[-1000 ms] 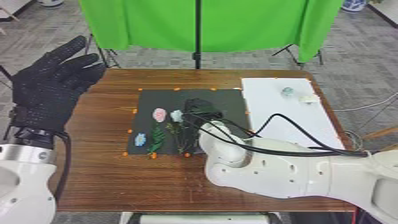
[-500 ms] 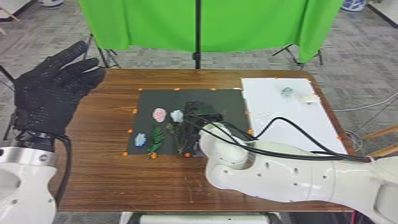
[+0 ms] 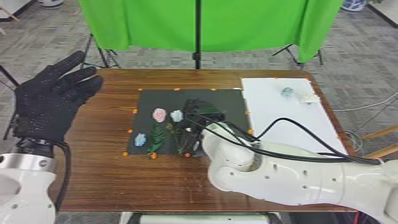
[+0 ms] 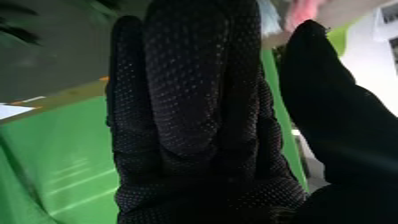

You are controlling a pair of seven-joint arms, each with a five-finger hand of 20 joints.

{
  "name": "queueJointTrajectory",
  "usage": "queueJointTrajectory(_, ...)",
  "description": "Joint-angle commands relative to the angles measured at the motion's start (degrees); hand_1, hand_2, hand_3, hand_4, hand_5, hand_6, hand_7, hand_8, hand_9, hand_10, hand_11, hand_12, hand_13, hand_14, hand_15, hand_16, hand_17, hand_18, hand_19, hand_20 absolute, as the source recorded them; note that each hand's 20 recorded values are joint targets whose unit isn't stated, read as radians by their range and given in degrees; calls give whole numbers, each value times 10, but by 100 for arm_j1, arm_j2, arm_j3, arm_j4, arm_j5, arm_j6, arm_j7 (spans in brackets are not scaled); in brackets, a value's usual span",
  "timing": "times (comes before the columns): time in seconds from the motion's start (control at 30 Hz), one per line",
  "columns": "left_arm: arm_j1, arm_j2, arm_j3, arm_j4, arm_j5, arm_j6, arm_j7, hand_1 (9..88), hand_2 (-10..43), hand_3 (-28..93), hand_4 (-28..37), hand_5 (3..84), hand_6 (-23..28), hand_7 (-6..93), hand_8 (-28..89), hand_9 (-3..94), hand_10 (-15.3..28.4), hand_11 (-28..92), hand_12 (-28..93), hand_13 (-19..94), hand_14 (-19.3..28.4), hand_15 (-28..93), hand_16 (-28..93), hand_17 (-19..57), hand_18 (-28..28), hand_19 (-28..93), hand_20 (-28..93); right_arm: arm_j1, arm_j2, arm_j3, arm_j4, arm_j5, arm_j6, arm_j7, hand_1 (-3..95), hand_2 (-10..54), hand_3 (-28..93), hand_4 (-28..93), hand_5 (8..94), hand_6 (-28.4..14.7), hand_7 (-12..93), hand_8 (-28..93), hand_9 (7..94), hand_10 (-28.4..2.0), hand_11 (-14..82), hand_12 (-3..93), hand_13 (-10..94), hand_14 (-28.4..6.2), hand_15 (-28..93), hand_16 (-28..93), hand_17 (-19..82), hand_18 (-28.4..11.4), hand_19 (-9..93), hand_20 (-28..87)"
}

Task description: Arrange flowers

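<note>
In the head view my right hand (image 3: pixel 201 109) is over the right half of the black mat (image 3: pixel 224 96), beside a pale white-blue flower (image 3: pixel 177 116). A pink flower (image 3: pixel 160 115), a blue flower (image 3: pixel 140 139) and green leaves (image 3: pixel 156 136) lie left of it. In the right wrist view my right hand (image 4: pixel 200 115) has straight fingers, with the thumb apart. Beyond the fingertips appear a pink flower (image 4: pixel 304 12), a pale blue one (image 4: pixel 269 17) and dark leaves (image 4: pixel 18 34). My left hand (image 3: pixel 49 107) stands open at the table's left edge.
A white sheet (image 3: pixel 284 117) on the right of the table (image 3: pixel 133 185) holds a teal piece (image 3: pixel 287 92) and a whitish one (image 3: pixel 308 99). Orange markers edge the mat. Black cables run along the right arm, and a green cloth (image 3: pixel 151 30) hangs behind.
My right hand has shifted slightly over the mat, and its forearm has moved a little to the right. The left hand has lowered slightly. The flowers look unmoved.
</note>
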Motion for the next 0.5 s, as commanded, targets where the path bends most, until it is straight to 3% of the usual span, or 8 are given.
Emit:
queueJointTrajectory(0.03,567,-217,-178,-85,-83,240,116,232,79,798,-234,389,109,186,-110,363,217,320,113,268,284,566,-111,-60,258,623,229,40,206,261,-252,-12,175,-45,372,-76,779,-246,632,-6,147,-121,905,-111,243,166,907,-47,481,199,498,-150,882,-210)
queueJointTrajectory(0.13,852,-313,-276,-144,-101,272,229,233,78,798,-234,390,109,186,-111,363,217,319,113,268,284,567,-110,-60,258,623,229,-23,304,372,-304,105,254,-58,332,-31,774,-241,621,-12,139,-120,907,-117,243,167,911,-50,486,200,500,-153,888,-213)
queueJointTrajectory(0.23,948,-375,-281,-165,-118,303,271,232,78,799,-234,389,109,187,-111,363,216,319,113,268,284,566,-111,-60,258,623,229,-51,405,470,-335,142,97,43,297,9,771,-237,613,-16,133,-117,910,-126,245,167,917,-54,493,202,503,-159,898,-216)
queueJointTrajectory(0.5,1060,-421,-240,-190,-138,342,359,232,78,799,-235,389,109,187,-111,364,215,320,113,268,284,566,-111,-60,257,623,228,-54,1011,779,-357,415,35,172,289,23,764,-226,586,-25,123,-112,878,-138,231,163,887,-71,491,198,488,-175,896,-235)
